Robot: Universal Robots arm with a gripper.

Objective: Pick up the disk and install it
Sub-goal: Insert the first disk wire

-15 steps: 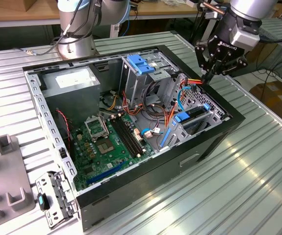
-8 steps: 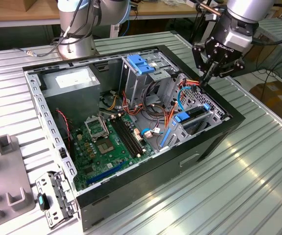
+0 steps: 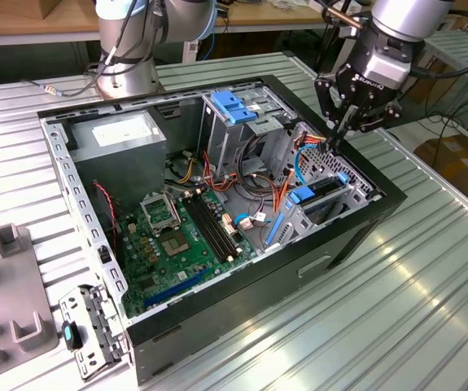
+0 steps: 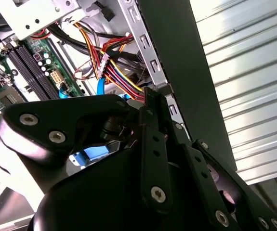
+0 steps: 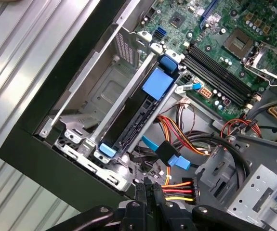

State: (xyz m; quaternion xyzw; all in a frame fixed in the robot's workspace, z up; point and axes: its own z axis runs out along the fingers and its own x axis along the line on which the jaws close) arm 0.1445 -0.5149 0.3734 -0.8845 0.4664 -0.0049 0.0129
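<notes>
- Nearest me in the exterior view, a loose metal bracket [image 3: 91, 334] lies on the ribbed surface [image 3: 429, 277], at about 8 o'clock from the open computer case [image 3: 242, 314]. Grey fixture blocks [image 3: 10, 240] sit just beyond it, toward 9 o'clock.
- The case lies on its side with the green motherboard [image 3: 177, 244] flat on its floor.
- The disk [image 3: 325, 189] sits in the drive bay at the case's 3 o'clock corner. In the first wrist view, the disk [image 5: 128, 120] lies between the bay's metal walls, with a blue tab at each end.
- The gripper [image 3: 341, 140] hangs just above that bay, toward 1 o'clock from the disk. I see its jaws drawn narrow with a cable connector between them.
- A bundle of red, orange and yellow cables [image 5: 177, 187] runs right beside the fingertips in the first wrist view and crowds that corner.
- Farther back, a drive cage with a blue top [image 3: 234, 106] stands at the case's 12 o'clock, and a grey power supply [image 3: 124, 134] fills the 10 o'clock corner.
- The arm's base [image 3: 128, 73] stands on the surface behind the case.
</notes>
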